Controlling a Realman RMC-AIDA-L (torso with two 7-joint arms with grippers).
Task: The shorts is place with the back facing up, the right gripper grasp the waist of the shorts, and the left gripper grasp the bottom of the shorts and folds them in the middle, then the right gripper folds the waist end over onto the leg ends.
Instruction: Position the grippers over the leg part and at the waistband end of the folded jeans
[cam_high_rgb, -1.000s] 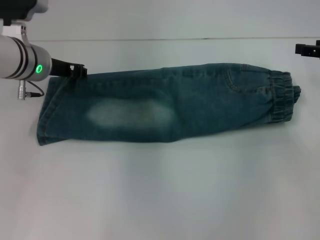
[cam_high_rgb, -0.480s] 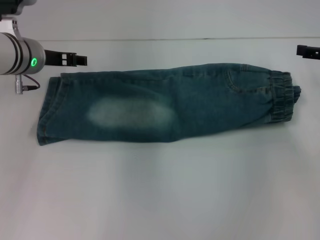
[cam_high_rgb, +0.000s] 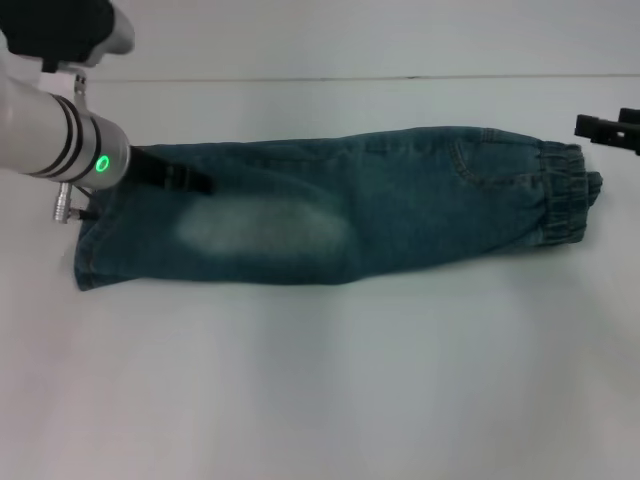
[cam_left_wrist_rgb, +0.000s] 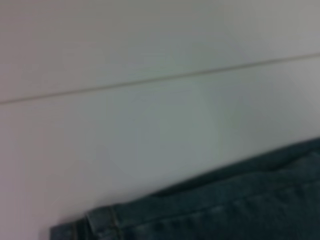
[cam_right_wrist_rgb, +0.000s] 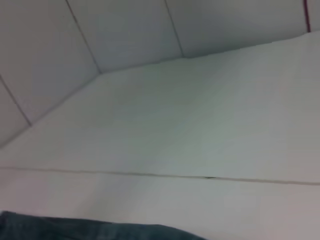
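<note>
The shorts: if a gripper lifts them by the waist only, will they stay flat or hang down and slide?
The shorts are probably floppy: the denim lies limp and follows the table, so the unheld length would likely droop. The puckered waist looks bunched and thick, so it should give a fair grip. Being folded into layers, they may slip apart when lifted.

On my head view, upper left, the left gripper (cam_high_rgb: 190, 181) is black, on a silver cylindrical wrist with dark bands, a green glowing ring and a small plug with cable. At the right edge, the right gripper (cam_high_rgb: 600, 127) is all black.
</note>
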